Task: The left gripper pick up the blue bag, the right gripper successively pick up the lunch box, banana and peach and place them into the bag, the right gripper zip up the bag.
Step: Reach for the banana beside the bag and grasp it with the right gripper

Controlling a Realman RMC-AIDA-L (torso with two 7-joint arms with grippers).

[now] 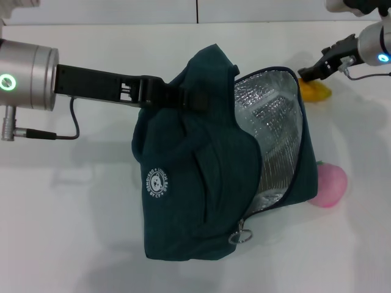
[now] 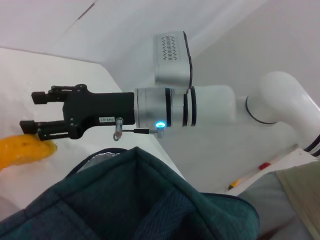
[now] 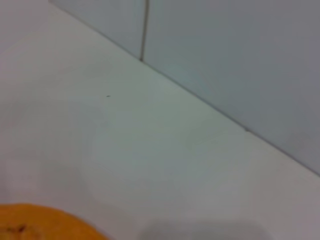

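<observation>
I see the left gripper (image 1: 177, 97) with its fingers clamped on the blue bag (image 1: 201, 183), which is open on the worktop (image 1: 73, 213). The right gripper (image 2: 35, 112) hovers just above the banana (image 2: 22, 150), fingers apart. The peach (image 1: 330, 186) lies beside the bag.

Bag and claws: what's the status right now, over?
Left claw shut on bag, holding it open. Right claw open, at the banana. Peach on table beside bag. Nothing in the way.

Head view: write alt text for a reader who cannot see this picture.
The left gripper holds up an open blue bag with silver lining. Beyond the bag's far right corner, the right gripper reaches down to a banana on the white table. A pink peach lies beside the bag.
</observation>
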